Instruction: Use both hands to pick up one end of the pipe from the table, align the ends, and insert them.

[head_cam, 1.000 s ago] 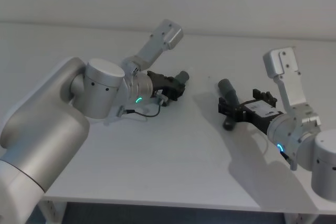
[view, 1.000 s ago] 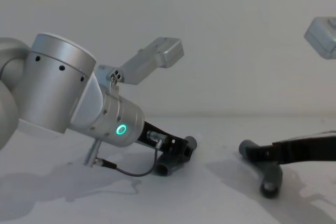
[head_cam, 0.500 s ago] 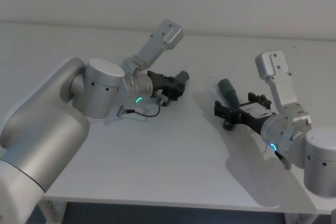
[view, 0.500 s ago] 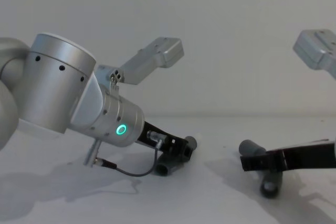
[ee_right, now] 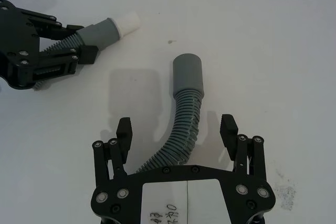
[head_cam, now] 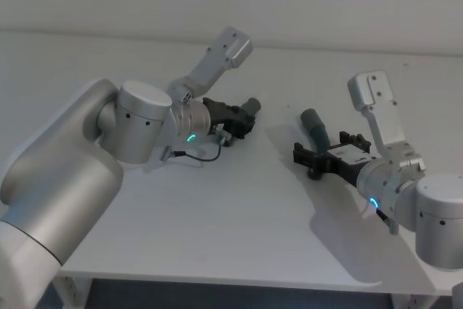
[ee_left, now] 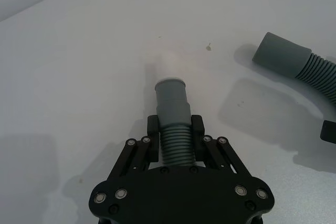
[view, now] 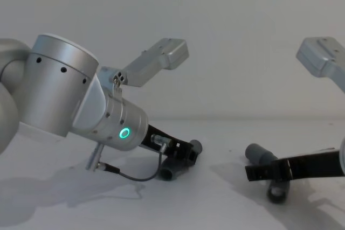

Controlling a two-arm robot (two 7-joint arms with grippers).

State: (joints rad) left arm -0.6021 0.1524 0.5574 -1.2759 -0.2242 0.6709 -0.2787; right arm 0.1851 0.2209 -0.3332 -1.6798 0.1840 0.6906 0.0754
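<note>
The left hand (ee_left: 176, 128) is clamped on the white-tipped pipe piece (ee_left: 175, 145). Its two black fingers (ee_left: 153, 125) press the ribbed body from either side, just behind the smooth grey cuff (ee_left: 172, 97). That cuff and its white tip (ee_left: 169, 65) jut out past the fingertips, low over the white surface (ee_left: 79, 77). In the chest view the piece's other end hangs below the hand; I cannot tell whether it touches the surface. A green ring light (view: 125, 132) glows on the arm behind this hand.

The right hand (ee_right: 176, 126) stands wide open. Its fingers (ee_right: 124, 129) are well apart on either side of the plain pipe piece (ee_right: 184, 129) and touch it on neither side. The ribbed body runs out from under the palm, passes between the fingers and bends into a wider cuff (ee_right: 188, 74) that sits ahead of the fingertips. In the chest view this piece's lower end rests on the surface beneath the hand, and the cuff slants up above the fingers.

A stretch of bare surface lies between the two hands, and the two cuffs are well apart. Seen from the right wrist, the left hand sits farther off, ahead of the open fingers. Its white tip points toward the space beyond the plain piece's cuff.

Both pieces are dark grey, bent, and ribbed up to a smooth cuff.
</note>
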